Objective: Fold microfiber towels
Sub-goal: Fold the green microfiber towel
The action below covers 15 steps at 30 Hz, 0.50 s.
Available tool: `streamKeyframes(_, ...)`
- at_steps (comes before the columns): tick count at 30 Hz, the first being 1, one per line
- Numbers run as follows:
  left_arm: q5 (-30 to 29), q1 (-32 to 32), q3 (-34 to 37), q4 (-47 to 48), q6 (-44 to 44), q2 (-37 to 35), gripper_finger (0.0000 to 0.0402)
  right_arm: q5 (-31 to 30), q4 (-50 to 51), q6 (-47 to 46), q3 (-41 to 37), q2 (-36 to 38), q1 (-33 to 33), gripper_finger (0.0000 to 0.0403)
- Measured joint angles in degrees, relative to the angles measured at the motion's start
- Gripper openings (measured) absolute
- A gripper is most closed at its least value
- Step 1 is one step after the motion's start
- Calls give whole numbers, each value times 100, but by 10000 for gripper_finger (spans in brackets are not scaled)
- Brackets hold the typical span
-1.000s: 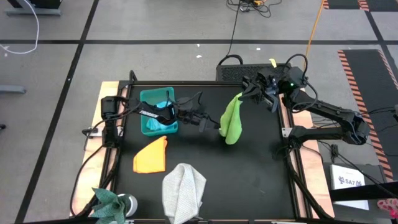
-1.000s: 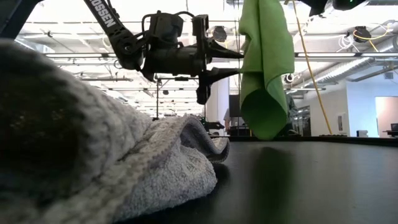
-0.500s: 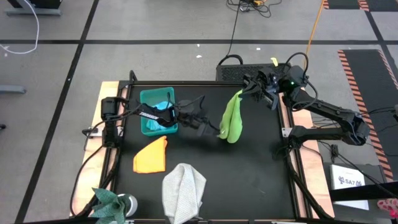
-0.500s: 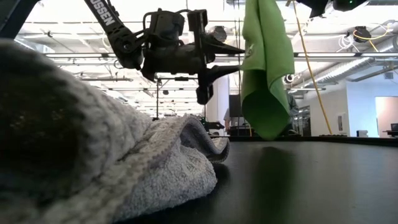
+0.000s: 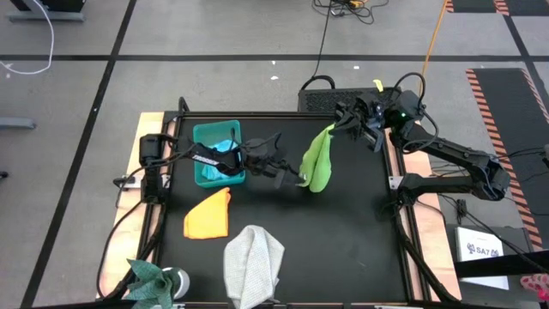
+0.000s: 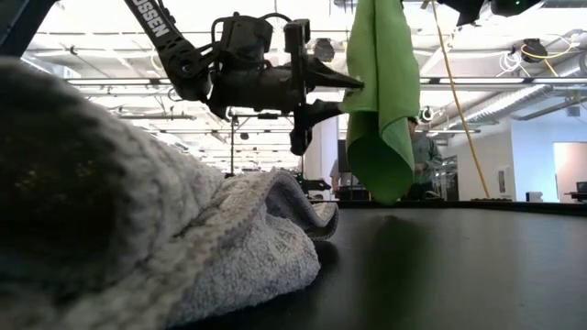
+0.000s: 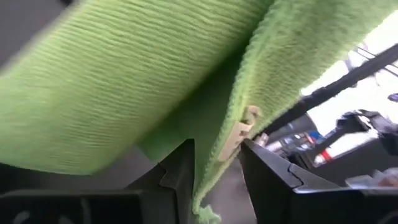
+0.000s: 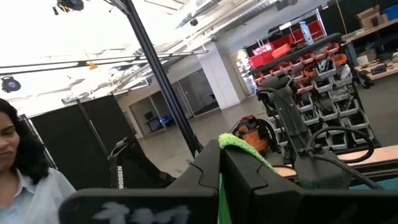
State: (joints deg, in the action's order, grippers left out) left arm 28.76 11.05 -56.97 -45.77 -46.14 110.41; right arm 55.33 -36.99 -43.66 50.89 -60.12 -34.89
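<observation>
The right gripper (image 5: 336, 129) is clamped on the top corner of the green towel (image 5: 316, 162), which hangs below its fingers clear of the table (image 5: 360, 232). The left gripper (image 5: 299, 178) stands with fingers (image 7: 180, 171) parted narrowly around the towel's hanging edge, cloth between them. The grey towel (image 5: 253, 264) and orange towel (image 5: 208, 215) lie well apart from both grippers.

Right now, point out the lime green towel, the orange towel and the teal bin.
lime green towel (image 5: 316, 163): high view, middle of the hanging cloth.
orange towel (image 5: 208, 215): high view, centre of the cloth.
teal bin (image 5: 199, 176): high view, left wall.
</observation>
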Motion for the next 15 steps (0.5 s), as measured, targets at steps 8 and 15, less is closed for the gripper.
streamKeyframes(8, -500, -4, 4, 585, 396, 0, 131, -112, 2, 134, 0, 0, 0, 0)
streamKeyframes(15, -1010, 0, 7, 538, 240, 0, 48, -94, 66, 131, 0, 0, 0, 0)
